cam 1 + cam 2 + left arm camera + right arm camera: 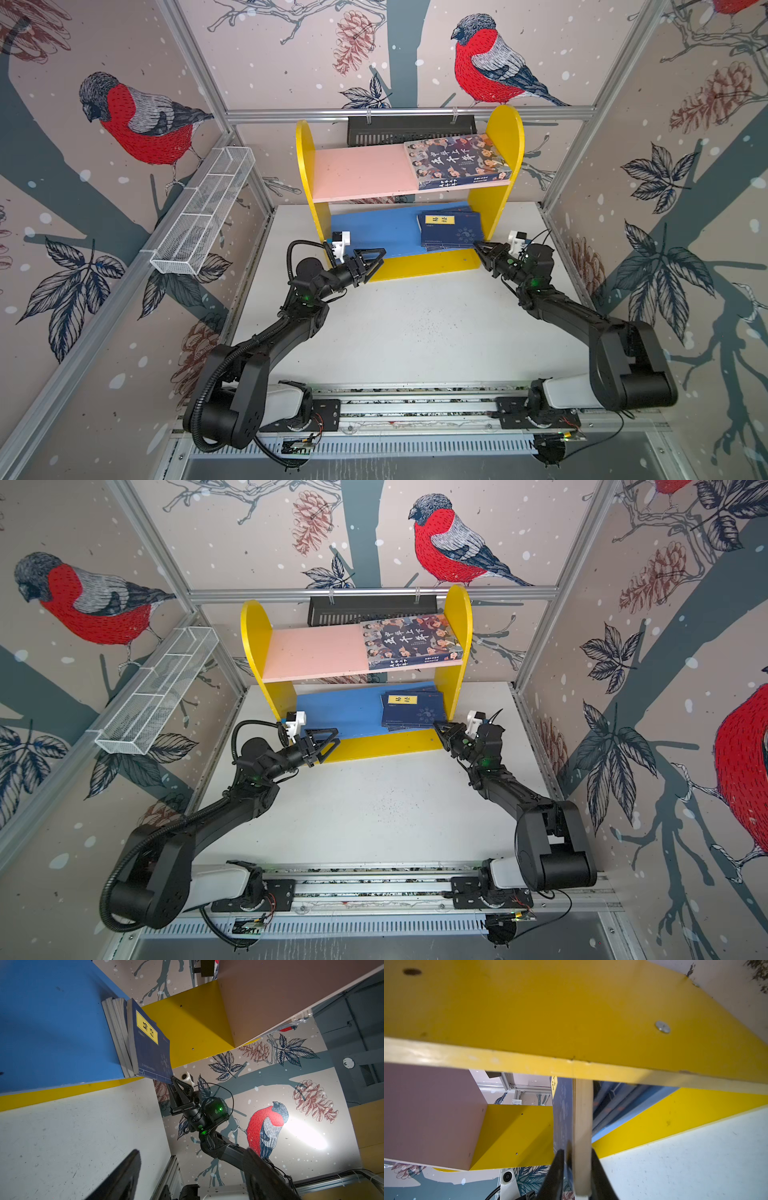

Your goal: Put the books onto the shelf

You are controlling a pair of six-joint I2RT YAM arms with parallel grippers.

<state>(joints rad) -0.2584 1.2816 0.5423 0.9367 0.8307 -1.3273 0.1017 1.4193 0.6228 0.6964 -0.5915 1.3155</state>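
While seen in both top views, left arm: bent toward 1 o'clock, left gripper (379, 259) wide open, empty, before the shelf (505, 133).
Right arm: reached toward 11 o'clock, right gripper (478, 246) at the navy books (451, 232) on the blue board (374, 228), 3 o'clock end.
Pink board (357, 170): cartoon-cover book (457, 160) lay flat.
Left wrist: top navy book (149, 1043) sat tilted off the others.
Right wrist: fingers (556, 1167) clamped its corner.
Surface: white table (415, 332), bird-print walls (270, 54).
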